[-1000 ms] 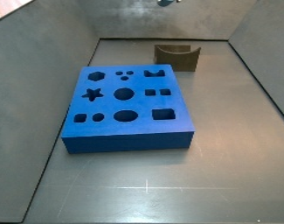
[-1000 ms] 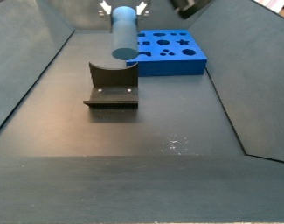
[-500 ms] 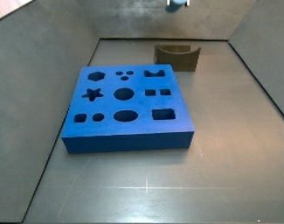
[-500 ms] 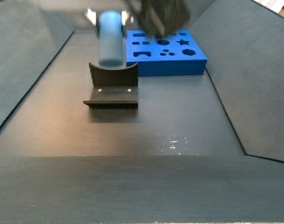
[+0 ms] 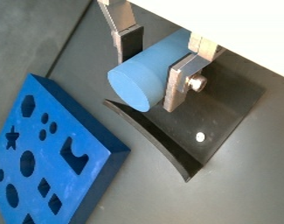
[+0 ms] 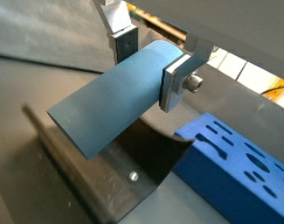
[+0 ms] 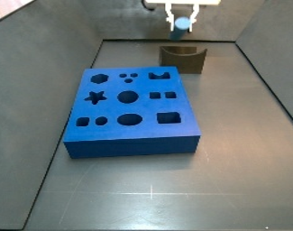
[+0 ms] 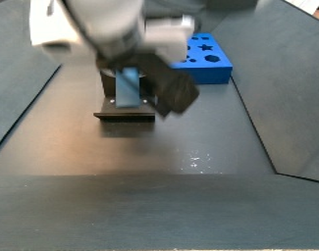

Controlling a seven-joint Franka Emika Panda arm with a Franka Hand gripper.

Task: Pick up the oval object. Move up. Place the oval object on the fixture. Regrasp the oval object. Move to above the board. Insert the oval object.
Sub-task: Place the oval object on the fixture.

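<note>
My gripper (image 5: 154, 59) is shut on the oval object (image 5: 150, 74), a pale blue peg, held between the silver fingers (image 5: 182, 77). It also shows in a wrist view (image 6: 114, 105) with the gripper (image 6: 151, 61) round its upper part. The peg hangs just above the dark fixture (image 5: 185, 131), which shows too in a wrist view (image 6: 114, 171). In a side view the gripper (image 7: 181, 22) is right above the fixture (image 7: 184, 58). In the other side view the blurred arm partly covers the fixture (image 8: 127, 110), but the peg (image 8: 129, 86) still shows. The blue board (image 7: 128, 110) lies apart.
The board also shows in both wrist views (image 5: 45, 166) (image 6: 238, 171) and at the back of a side view (image 8: 208, 61). Grey walls (image 7: 41, 54) close in the dark floor (image 7: 149, 189) on all sides.
The gripper with the peg has come down from the top of the view to just over the fixture. The arm now fills much of a side view.
</note>
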